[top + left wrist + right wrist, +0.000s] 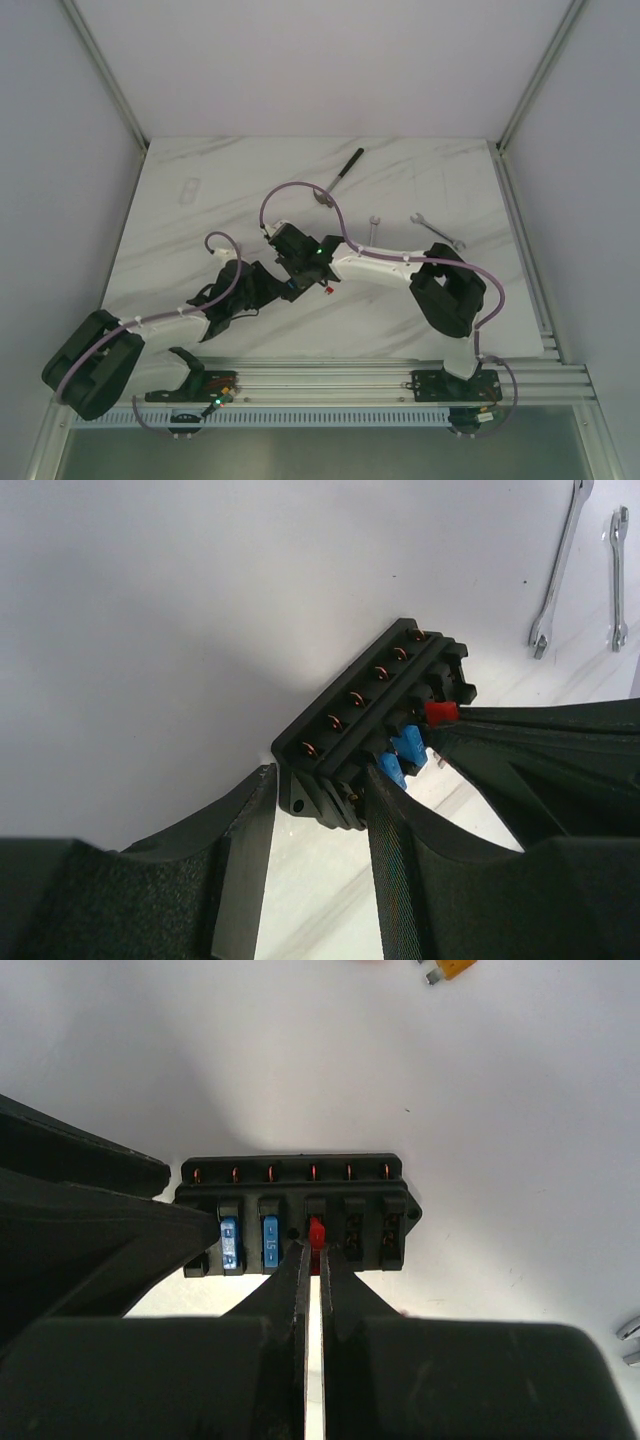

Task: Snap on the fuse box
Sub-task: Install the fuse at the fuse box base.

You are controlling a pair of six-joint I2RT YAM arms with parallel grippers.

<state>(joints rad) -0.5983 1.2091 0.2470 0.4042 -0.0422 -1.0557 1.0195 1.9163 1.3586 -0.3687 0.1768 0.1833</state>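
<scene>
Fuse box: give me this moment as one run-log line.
left gripper: clamped on fuse box end | right gripper: pinching red fuse at slot | blue fuses: two seated | three slots empty

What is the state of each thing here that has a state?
Fuse box: gripped at one end, three slots empty.
Blue fuses: seated in slots.
Red fuse: pinched at a slot, seating unclear.
Orange fuse: loose on the table.
Left jaws: shut on the fuse box.
Right jaws: shut on the red fuse.
Wrenches: lying flat.

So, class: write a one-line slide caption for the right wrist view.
Right gripper holds a red fuse at a fuse box slot, beside two blue fuses.
</scene>
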